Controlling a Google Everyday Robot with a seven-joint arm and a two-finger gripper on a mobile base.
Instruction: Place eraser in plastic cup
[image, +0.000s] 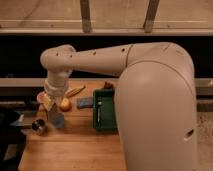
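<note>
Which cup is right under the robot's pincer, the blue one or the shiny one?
The blue plastic cup. The pincer hangs just above it, while the shiny metal can stands off to the cup's left side, nearer the table edge.

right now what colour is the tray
Dark green tray, camera view; the gripper hangs left of it.

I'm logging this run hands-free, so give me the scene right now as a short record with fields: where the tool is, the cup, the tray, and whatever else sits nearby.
tool: at the end of the white arm, low over the table's left side, shut
plastic cup: light blue, upright, directly below the tool
eraser: cannot tell where it is
metal can: left of the cup, near the table's edge
green tray: right of the cup, partly hidden by the arm
blue sponge: beside the tray's left edge
table: wooden
</note>
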